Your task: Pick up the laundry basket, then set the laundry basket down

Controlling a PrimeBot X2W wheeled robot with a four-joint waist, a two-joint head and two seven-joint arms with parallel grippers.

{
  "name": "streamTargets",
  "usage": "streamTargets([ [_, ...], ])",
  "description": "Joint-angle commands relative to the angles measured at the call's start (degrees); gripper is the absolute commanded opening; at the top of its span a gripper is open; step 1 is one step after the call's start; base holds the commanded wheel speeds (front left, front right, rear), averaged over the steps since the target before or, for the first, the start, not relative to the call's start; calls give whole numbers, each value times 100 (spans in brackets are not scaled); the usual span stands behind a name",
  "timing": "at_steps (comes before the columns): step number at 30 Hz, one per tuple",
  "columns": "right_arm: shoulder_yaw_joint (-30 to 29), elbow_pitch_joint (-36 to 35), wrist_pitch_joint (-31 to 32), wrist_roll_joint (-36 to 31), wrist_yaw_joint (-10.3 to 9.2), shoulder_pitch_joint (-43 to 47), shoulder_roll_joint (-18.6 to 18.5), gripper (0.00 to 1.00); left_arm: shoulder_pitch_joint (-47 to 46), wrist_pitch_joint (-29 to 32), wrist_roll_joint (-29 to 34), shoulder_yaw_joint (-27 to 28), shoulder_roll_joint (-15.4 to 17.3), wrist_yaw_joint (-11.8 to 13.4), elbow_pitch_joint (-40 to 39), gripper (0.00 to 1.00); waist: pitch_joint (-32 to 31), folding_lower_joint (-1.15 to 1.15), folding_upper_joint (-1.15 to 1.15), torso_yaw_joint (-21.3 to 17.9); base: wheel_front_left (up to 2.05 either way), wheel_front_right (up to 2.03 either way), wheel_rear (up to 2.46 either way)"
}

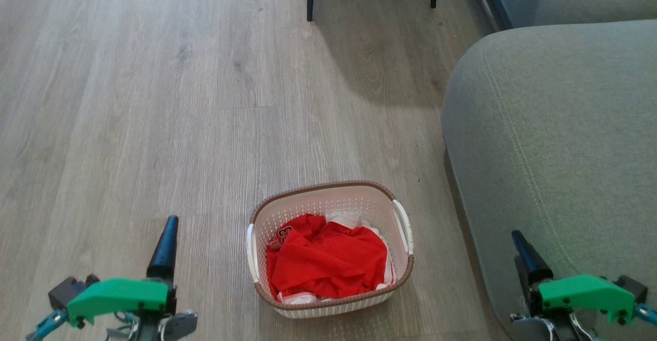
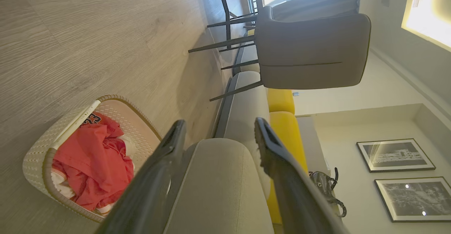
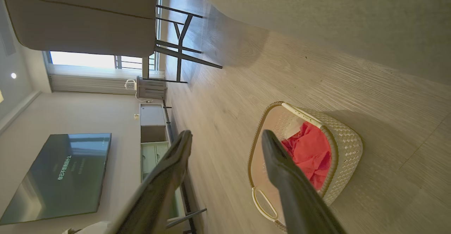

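cream-white perforated plastic laundry basket [image 1: 328,203] holding red clothes [image 1: 328,259], lower centre on wood floor [image 1: 154,99].
left gripper [image 2: 218,123] lower left, right gripper [image 3: 227,133] lower right; both fingers spread, empty.

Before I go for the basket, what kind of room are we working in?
Most likely a home living room. A grey sofa stands beside the laundry basket on a wood-look floor, a large flat TV hangs on one wall, and framed pictures hang on another.
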Motion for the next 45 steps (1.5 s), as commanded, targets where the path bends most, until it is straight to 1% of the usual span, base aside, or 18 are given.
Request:
streamTargets([
  [1, 88, -247, -86, -236, -3, -247, -42, 100, -136, -79, 223, 23, 59, 16, -270, 100, -2, 0, 0, -1, 0, 0, 0],
  [2, 88, -247, -86, -236, -3, -247, -42, 100, -136, -79, 223, 23, 59, 16, -270, 100, -2, 0, 0, -1, 0, 0, 0],
  [6, 138, -365, -153, -698, -3, -259, -45, 100, -133, -146, 633, -30, 60, 77, -370, 100, -4, 0, 0, -1, 0, 0, 0],
  [17, 313, -648, -337, -1828, -4, -279, -53, 100, -125, -330, 1914, -219, 65, 243, -598, 100, -15, 0, 0, -6, 0, 0, 0],
  [22, 419, -715, -421, -2411, -4, -293, -57, 100, -112, -414, 2550, -298, 67, 314, -675, 100, -22, 0, 0, -11, 0, 0, 0],
  [31, 551, -800, -571, -3261, -5, -284, -64, 100, -59, -565, 3601, -410, 71, 421, -769, 100, -29, 0, 0, -16, 0, 0, 0],
  [45, 780, -839, -806, -4314, -6, -303, -74, 100, 74, -800, 4801, -509, 101, 583, -780, 100, -17, 0, 0, -17, 0, 0, 0],
])
